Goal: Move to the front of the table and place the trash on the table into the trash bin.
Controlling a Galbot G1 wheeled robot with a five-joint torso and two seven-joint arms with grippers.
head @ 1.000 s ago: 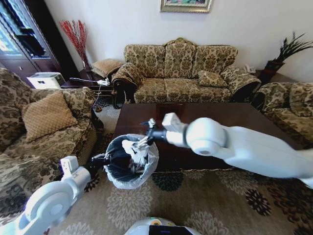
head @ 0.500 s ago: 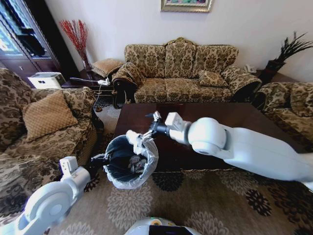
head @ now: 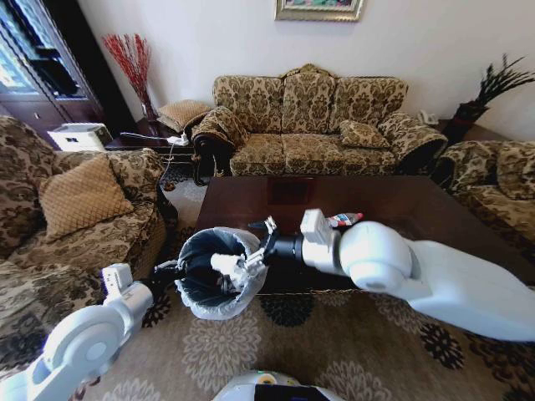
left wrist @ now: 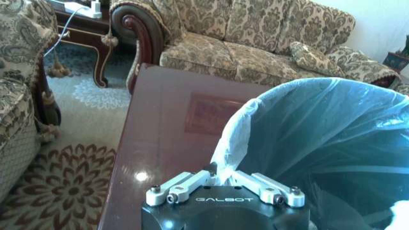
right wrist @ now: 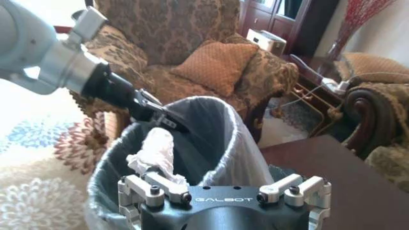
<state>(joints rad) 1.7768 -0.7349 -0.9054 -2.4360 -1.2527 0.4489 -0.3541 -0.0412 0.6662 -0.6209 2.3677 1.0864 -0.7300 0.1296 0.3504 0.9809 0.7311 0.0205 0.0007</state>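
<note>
Left gripper [head: 173, 271] clamped on trash bin [head: 216, 274] rim beside bench [head: 401, 200]. Right gripper [head: 253, 247] over bin mouth, jaws spread. White paper scrap [head: 230, 264] inside. Crushed bottle [head: 344, 220] on bench.

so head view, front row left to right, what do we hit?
left gripper at the bin's rim → trash bin → white paper scrap over the bin → right gripper → bottle on the table.
</note>
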